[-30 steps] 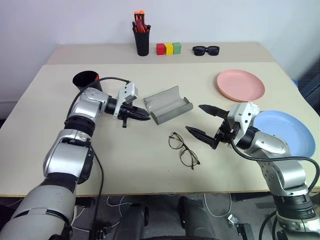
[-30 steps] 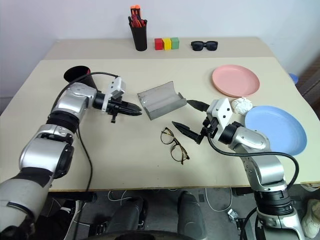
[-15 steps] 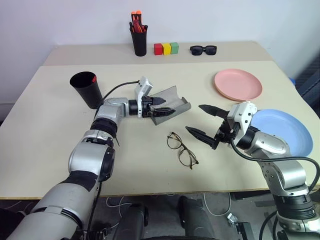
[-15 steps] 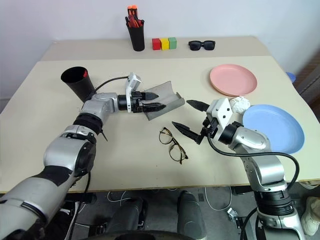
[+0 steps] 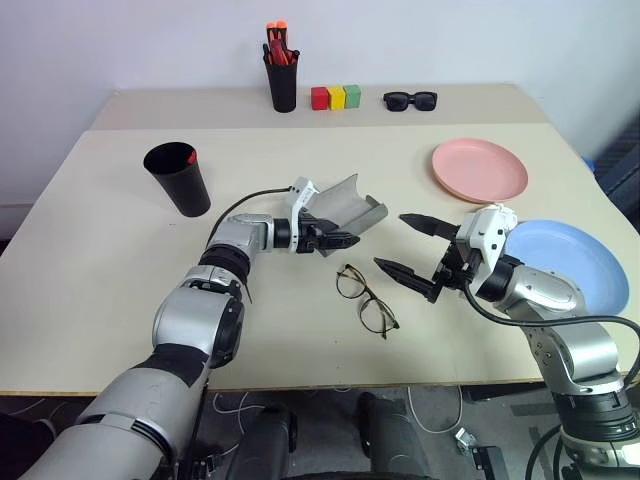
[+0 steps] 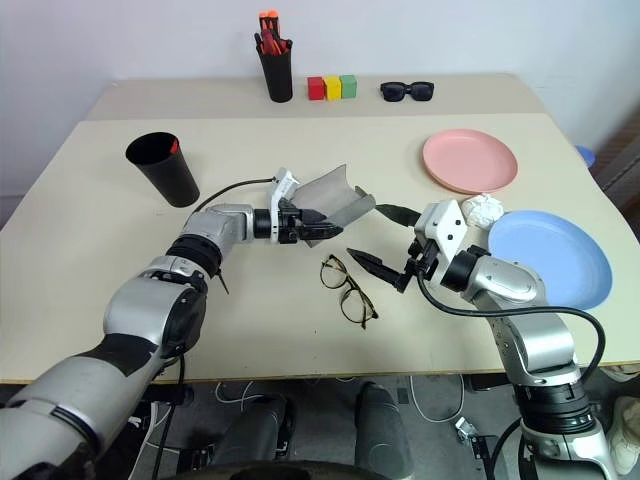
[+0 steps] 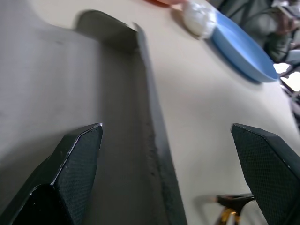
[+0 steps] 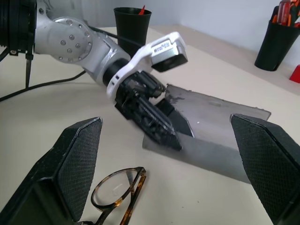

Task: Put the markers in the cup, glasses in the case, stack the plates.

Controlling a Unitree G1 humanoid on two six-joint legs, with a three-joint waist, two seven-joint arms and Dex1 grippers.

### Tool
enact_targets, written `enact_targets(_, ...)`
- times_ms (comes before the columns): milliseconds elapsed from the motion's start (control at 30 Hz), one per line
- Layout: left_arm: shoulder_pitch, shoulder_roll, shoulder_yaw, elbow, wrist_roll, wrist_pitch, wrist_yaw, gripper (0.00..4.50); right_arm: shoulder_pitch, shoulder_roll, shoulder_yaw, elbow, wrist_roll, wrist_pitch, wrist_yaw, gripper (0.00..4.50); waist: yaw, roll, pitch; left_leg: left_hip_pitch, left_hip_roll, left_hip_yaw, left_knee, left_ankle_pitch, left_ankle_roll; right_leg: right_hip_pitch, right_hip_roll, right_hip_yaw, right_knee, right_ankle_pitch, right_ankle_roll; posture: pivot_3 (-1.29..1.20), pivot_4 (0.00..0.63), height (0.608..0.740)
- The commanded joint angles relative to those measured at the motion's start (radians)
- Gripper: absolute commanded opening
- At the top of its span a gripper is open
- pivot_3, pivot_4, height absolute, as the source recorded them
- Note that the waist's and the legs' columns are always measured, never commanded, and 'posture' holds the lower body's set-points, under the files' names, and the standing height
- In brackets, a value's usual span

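mid table: grey case (image 5: 345,205), lid open

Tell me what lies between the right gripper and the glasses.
Nothing: bare table separates the open right gripper from the glasses, as the left eye view shows.

Silver metal arms with screwed joints, black cables, white wrist housings, black tapered fingers (image 8: 77,164) with textured pads.

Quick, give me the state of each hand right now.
Left hand: open, at the case, holding nothing.
Right hand: open, empty, beside the glasses.
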Motion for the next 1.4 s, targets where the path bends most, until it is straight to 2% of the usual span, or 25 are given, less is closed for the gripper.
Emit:
enact_targets(33,-0.002,-0.004,-0.029,0.002,0.047,-0.045,0.053,3.94,-0.012,0.002,-0.017,-0.033,-0.003,-0.020,-0.008,4.50,0.000,0.000,0.000,0.000,0.000,0.000,0.000,0.000,0.000,0.000,0.000,0.000,0.000,0.000,0.000,0.00,0.150,0.740)
enact_targets(100,-0.007,-0.008,-0.016,0.000,0.033,-0.041,0.041,3.20,-0.009,0.002,-0.018,-0.036,-0.005,-0.020,-0.010,4.50,0.000,0.000,0.000,0.000,0.000,0.000,0.000,0.000,0.000,0.000,0.000,0.000,0.000,0.000,0.000,0.00,0.150,0.740)
enact_targets(267,-0.015,-0.010,0.001,-0.005,0.023,-0.044,0.046,0.58,-0.006,0.004,-0.018,-0.036,-0.011,-0.023,-0.013,4.50,0.001,0.000,0.000,0.000,0.000,0.000,0.000,0.000,0.000,0.000,0.000,0.000,0.000,0.000,0.000,0.00,0.150,0.740)
enact_targets(300,-0.018,-0.009,0.007,-0.005,0.020,-0.043,0.049,0.18,-0.006,0.004,-0.017,-0.035,-0.012,-0.024,-0.014,4.50,0.001,0.000,0.000,0.000,0.000,0.000,0.000,0.000,0.000,0.001,0.000,0.000,0.000,0.000,0.000,0.00,0.150,0.740)
enact_targets(333,-0.018,-0.006,0.007,-0.006,0.023,-0.055,0.052,0.05,-0.006,0.005,-0.015,-0.034,-0.014,-0.025,-0.013,4.50,0.001,0.000,0.000,0.001,0.000,0.000,0.000,0.000,0.000,0.001,0.000,0.000,0.000,0.000,0.000,0.00,0.150,0.740)
enact_targets(533,-0.003,0.045,-0.042,-0.031,0.066,-0.163,-0.049,0.05,-0.016,0.008,-0.013,-0.025,-0.017,-0.031,-0.012,4.50,-0.005,0.000,0.000,0.003,0.000,0.000,0.000,0.000,0.000,0.002,0.000,0.000,0.000,0.000,0.000,0.00,0.150,0.740)
enact_targets(700,0.019,0.157,-0.101,-0.064,0.093,-0.287,-0.321,0.05,-0.012,0.008,-0.013,-0.029,-0.018,-0.029,-0.010,4.50,-0.003,0.000,0.000,0.001,0.000,0.000,0.000,0.000,0.000,0.000,0.000,0.000,0.000,0.000,0.000,0.00,0.150,0.740)
enact_targets(767,0.035,0.229,-0.157,-0.077,0.111,-0.393,-0.442,0.05,-0.014,0.007,-0.013,-0.027,-0.019,-0.029,-0.008,4.50,-0.001,0.000,0.000,0.000,0.000,0.000,0.000,0.000,0.000,0.000,0.000,0.000,0.000,0.000,0.000,0.00,0.150,0.740)
enact_targets(800,0.031,0.258,-0.191,-0.077,0.096,-0.384,-0.476,0.05,-0.016,0.007,-0.012,-0.025,-0.019,-0.029,-0.007,4.50,-0.001,0.000,0.000,0.000,0.000,0.000,0.000,0.000,0.000,0.000,0.000,0.000,0.000,0.000,0.000,0.00,0.150,0.740)
enact_targets(867,0.021,0.289,-0.241,-0.085,0.028,-0.354,-0.492,0.05,-0.020,0.006,-0.012,-0.020,-0.019,-0.030,-0.004,4.50,0.001,0.000,0.000,0.000,0.000,0.000,0.000,0.000,0.000,0.000,0.000,0.000,0.000,0.000,0.000,0.00,0.150,0.740)
enact_targets(967,0.033,0.341,-0.356,-0.110,-0.035,-0.475,-0.492,0.05,-0.030,0.009,-0.005,-0.014,-0.022,-0.030,-0.002,4.50,0.004,0.000,0.000,-0.001,0.000,0.000,0.000,0.000,0.000,0.000,0.000,0.000,0.000,0.000,0.000,0.00,0.150,0.740)
enact_targets(1067,0.032,0.363,-0.451,-0.099,-0.072,-0.507,-0.492,0.05,-0.036,0.008,-0.005,-0.014,-0.018,-0.025,0.001,4.50,0.001,0.000,0.000,-0.001,0.000,0.000,0.000,0.000,0.000,0.000,0.000,0.000,0.000,0.000,0.000,0.00,0.150,0.740)
enact_targets(1167,0.035,0.350,-0.470,-0.061,-0.076,-0.603,-0.492,0.05,-0.038,0.007,-0.006,-0.016,-0.016,-0.022,0.002,4.50,0.000,0.000,0.000,-0.001,0.000,0.000,0.000,0.000,0.000,0.000,0.000,0.000,0.000,0.000,0.000,0.00,0.150,0.740)
enact_targets(1400,-0.016,0.312,-0.463,0.029,-0.026,-0.511,-0.492,0.05,-0.020,-0.001,-0.018,-0.034,-0.011,-0.013,0.000,4.50,0.001,0.000,0.000,0.000,0.000,0.000,0.000,0.000,0.001,0.000,0.000,0.000,0.000,0.000,0.000,0.00,0.150,0.740)
